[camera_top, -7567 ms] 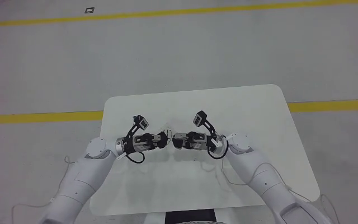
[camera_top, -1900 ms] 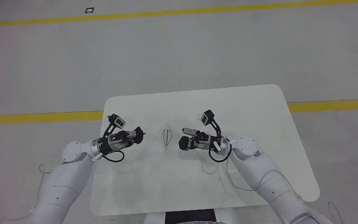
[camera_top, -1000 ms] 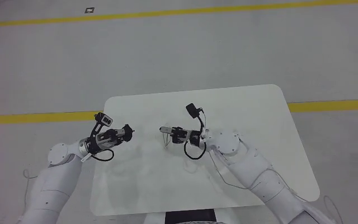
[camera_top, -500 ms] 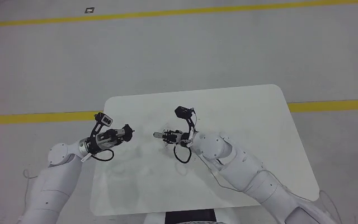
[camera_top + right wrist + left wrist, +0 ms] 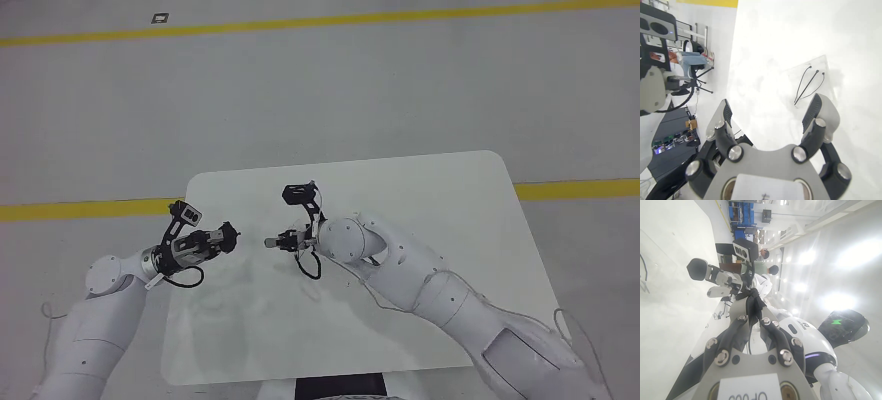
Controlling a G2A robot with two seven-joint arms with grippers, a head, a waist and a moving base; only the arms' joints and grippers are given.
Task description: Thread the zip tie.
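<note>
Zip ties (image 5: 808,85) lie on the white surface (image 5: 772,37), three on a clear sheet (image 5: 821,62), tails pointing toward the right pincer (image 5: 771,100), spread wide just short of them. Left pincer (image 5: 753,295), pressed together, waits farther off.

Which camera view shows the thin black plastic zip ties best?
Right wrist view: three thin black plastic zip ties lie on a clear sheet. Left wrist view catches a bit; the top view hardly shows them.

The grey floor (image 5: 400,90) carried two yellow lines (image 5: 300,22). The white table (image 5: 450,200) had rounded corners. Ceiling lights (image 5: 834,300) were lit.
</note>
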